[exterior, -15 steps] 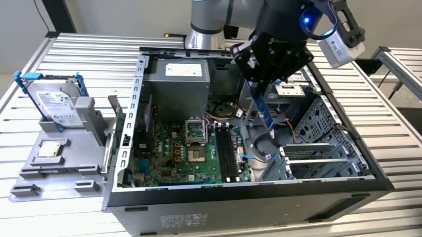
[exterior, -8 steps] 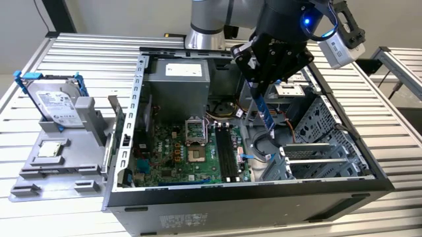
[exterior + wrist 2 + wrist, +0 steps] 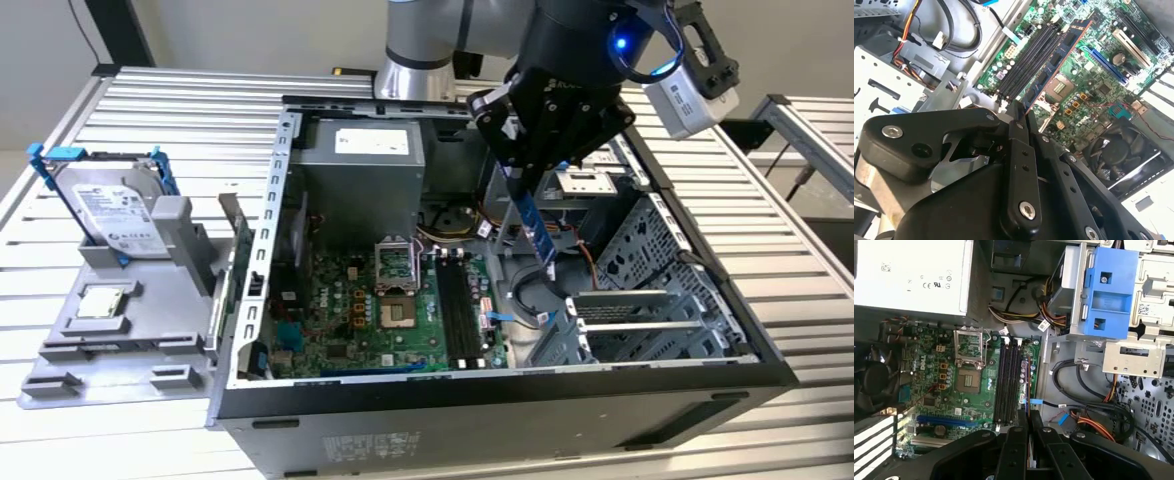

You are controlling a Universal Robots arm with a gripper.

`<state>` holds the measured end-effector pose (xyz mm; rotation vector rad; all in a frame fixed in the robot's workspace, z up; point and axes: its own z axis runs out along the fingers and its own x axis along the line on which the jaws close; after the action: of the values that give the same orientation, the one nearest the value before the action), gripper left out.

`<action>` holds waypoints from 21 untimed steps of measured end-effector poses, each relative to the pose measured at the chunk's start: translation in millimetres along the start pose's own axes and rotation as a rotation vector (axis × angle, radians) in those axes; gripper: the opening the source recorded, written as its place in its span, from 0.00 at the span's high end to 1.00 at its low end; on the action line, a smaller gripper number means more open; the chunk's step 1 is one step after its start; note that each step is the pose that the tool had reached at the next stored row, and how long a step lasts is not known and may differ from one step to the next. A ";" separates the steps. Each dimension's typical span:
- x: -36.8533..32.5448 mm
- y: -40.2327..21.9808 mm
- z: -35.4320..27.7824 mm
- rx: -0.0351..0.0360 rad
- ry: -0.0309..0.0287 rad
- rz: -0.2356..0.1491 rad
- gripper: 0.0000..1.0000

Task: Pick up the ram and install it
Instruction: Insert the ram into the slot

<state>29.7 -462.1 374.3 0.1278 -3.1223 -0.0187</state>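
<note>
Claw: the black claw (image 3: 523,183) hangs over the open computer case (image 3: 507,400). Its two fingers (image 3: 1015,440) are pressed together on the upper end of the ram. In both wrist views only the thin edge of the board sits between them.
Ram: the ram (image 3: 537,232) is a narrow blue stick hanging from the claw, nearly upright with a slight tilt. Its lower end is free in the air inside the case, above the motherboard and not seated in any slot. In the second wrist view, its blue face and orange edge run out from the fingertips over the board.
Memory slots: long black slots (image 3: 1008,382) lie side by side on the green motherboard (image 3: 354,305). They are near the ram's lower end but apart from it.
Processor socket: a square socket (image 3: 970,375) with a metal frame, just beside the slots.
Power supply: a grey box (image 3: 358,150) at the far end of the case.
Case position: it lies on its side, open side up, on the slatted metal tabletop (image 3: 174,110).
Holder: a grey fixture (image 3: 80,350) on the tabletop, at the exterior view's left of the case.
Hard drive: a silver drive with blue brackets (image 3: 114,205) stands upright in the fixture.
Processor chip: a small square silver chip (image 3: 104,300) lies flat on the fixture, below the drive.
</note>
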 end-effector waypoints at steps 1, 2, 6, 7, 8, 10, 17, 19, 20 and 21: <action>-0.1 0.0 0.5 -0.0004 0.0000 0.000 1.00; -0.4 -0.1 1.4 -0.0005 -0.0001 0.000 1.00; -2.0 -0.3 7.6 -0.0001 0.0000 0.000 1.00; -2.6 -0.3 9.4 -0.0001 0.0000 0.000 1.00; -3.2 -0.4 11.3 -0.0001 0.0001 0.000 1.00; -3.8 -0.5 14.8 0.0000 0.0000 0.000 1.00; -4.1 -0.6 25.9 -0.0015 -0.0010 0.081 1.00; -4.3 -0.7 28.0 -0.0017 -0.0012 0.099 1.00; -4.4 -0.6 28.7 -0.0018 -0.0013 0.107 1.00; -4.4 -0.7 29.1 -0.0017 -0.0013 0.112 1.00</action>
<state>33.6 -462.1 345.2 -0.0474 -3.1252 -0.0199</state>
